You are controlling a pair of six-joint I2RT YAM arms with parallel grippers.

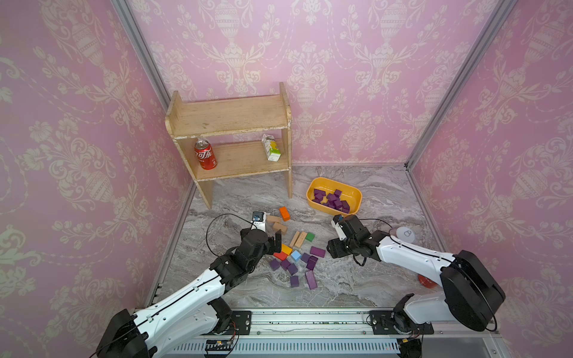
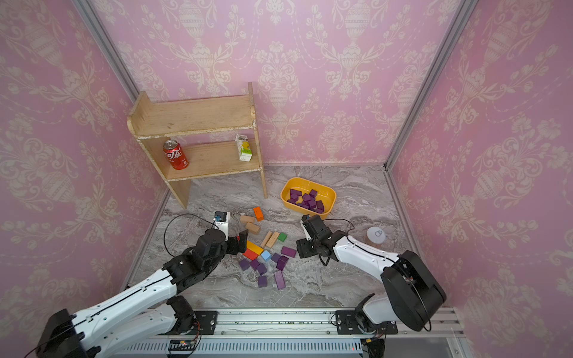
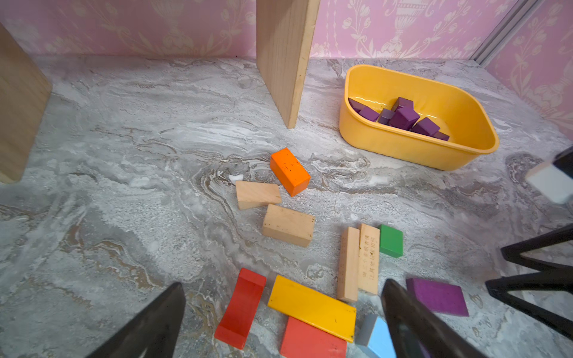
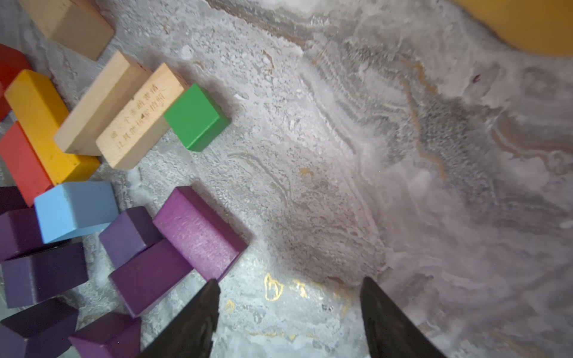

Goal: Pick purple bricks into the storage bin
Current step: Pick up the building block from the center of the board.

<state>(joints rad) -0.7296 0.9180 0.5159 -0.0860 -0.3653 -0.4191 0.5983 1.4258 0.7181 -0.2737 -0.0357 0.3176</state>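
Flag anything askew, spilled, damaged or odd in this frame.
Nothing is spilled or broken. The purple bricks in the storage bin lie in a jumbled heap, some on edge. One oddity: a white round object and a red thing, half hidden under the right arm, sit off to the side; what they are is unclear.

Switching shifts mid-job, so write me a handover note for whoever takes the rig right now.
Left gripper: open, empty, above the non-purple coloured blocks.
Right gripper: open, empty, above bare table beside the nearest purple brick.
Storage bin: far right of the table, near the shelf.
Done: a pile of binned purple bricks lies inside it.
Left: about eight loose purple bricks on the table between the arms. The other colours stay.
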